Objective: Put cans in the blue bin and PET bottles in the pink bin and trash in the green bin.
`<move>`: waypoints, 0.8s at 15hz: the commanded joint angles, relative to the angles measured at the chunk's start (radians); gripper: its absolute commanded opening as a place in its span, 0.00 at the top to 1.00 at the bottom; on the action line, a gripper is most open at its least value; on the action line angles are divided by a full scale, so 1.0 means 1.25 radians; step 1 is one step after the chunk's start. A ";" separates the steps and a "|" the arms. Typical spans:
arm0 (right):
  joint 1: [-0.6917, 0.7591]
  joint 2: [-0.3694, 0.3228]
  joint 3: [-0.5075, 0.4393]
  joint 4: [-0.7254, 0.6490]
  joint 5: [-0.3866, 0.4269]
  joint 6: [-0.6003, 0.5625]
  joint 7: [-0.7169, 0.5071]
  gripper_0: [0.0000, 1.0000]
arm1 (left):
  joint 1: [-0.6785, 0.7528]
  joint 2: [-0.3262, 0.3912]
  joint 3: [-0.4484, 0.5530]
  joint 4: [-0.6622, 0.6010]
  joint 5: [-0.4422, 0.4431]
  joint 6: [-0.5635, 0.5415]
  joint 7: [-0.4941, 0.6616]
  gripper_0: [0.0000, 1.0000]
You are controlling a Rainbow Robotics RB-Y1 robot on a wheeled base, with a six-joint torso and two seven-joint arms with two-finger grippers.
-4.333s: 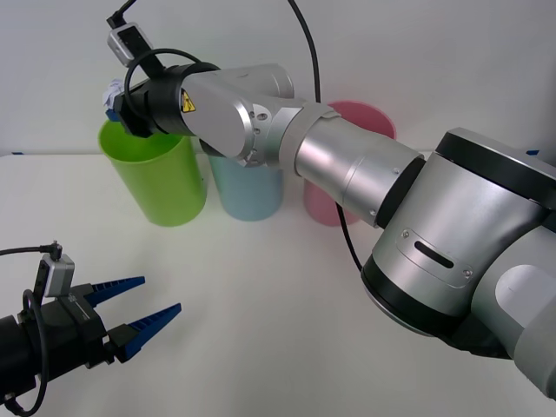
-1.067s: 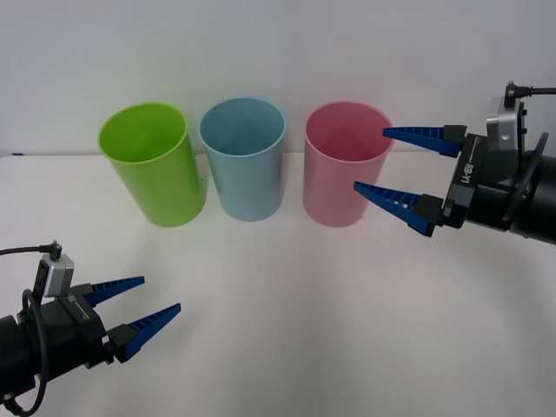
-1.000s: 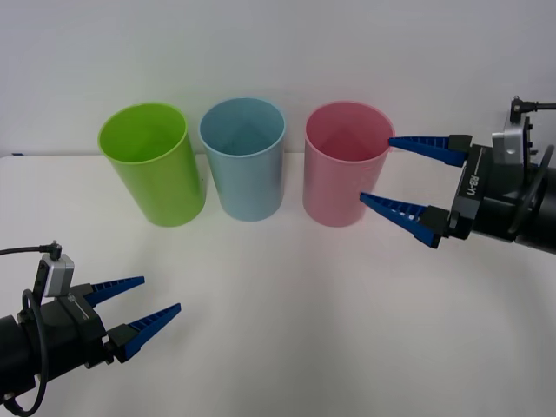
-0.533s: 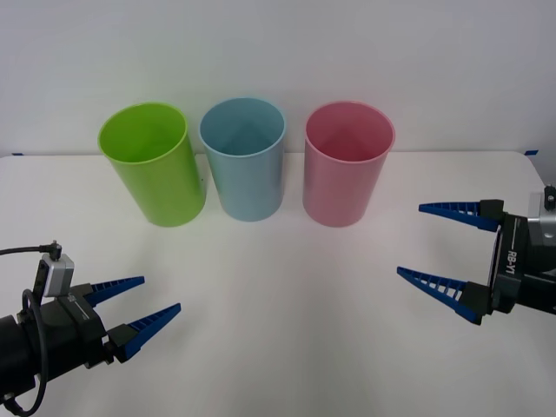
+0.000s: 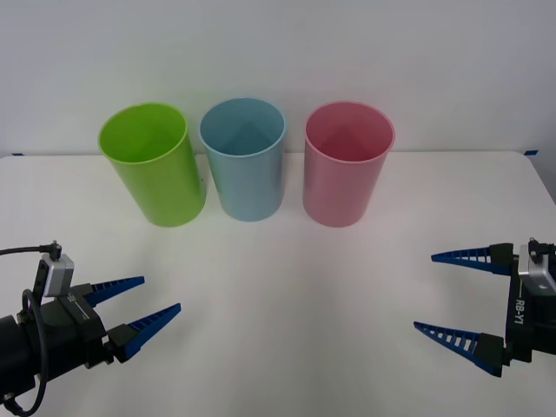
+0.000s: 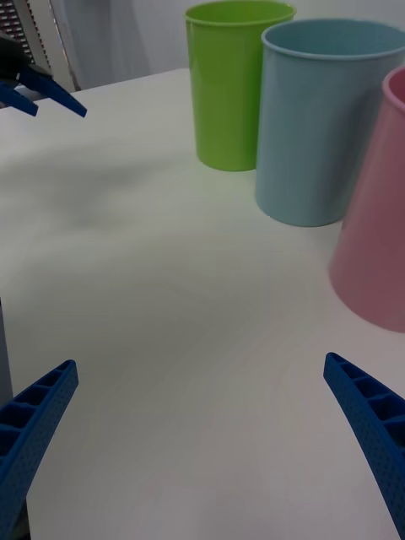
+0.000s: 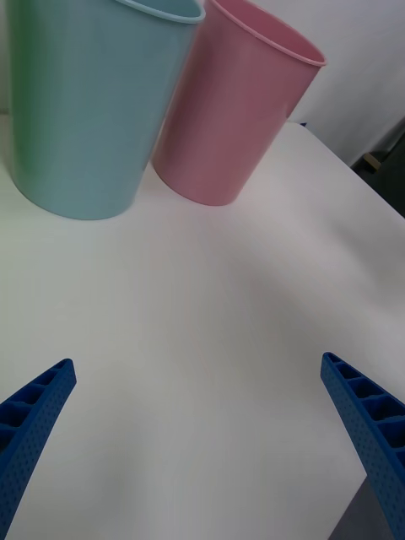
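The right gripper (image 5: 456,300) hangs well above the white table (image 5: 287,295) near its right edge, blue fingers spread wide with nothing between them. Ahead of it and to its left stand the three bins in a row along the table's far edge: the pink bin (image 5: 346,174) nearest, then the blue bin (image 5: 245,169), then the green bin (image 5: 156,174) farthest off. All three stand upright with their mouths open, each just beside the next. From this gripper's wrist view the pink bin (image 6: 377,211) sits close by its one finger (image 6: 371,422), while the blue bin (image 6: 321,118) and green bin (image 6: 232,80) recede beyond it, with a broad stretch of bare table between the fingers.

The left gripper (image 5: 139,314) rests near the table's front left corner, fingers also wide and holding nothing, well apart from the bins. Bare tabletop lies between the two grippers. The trash cannot be made out; the bins' insides are not shown to the bottom
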 commanded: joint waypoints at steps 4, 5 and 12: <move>0.020 0.001 -0.013 -0.017 0.042 -0.041 0.008 0.00 | 0.000 0.000 0.000 0.000 0.000 0.000 0.000 0.00; 0.022 -0.001 -0.013 -0.019 0.042 -0.041 0.009 0.00 | 0.000 0.000 0.000 0.000 0.000 0.000 0.000 0.00; 0.024 0.001 -0.011 -0.024 0.057 -0.053 -0.003 0.00 | 0.000 0.000 0.000 0.000 0.000 0.000 0.000 0.00</move>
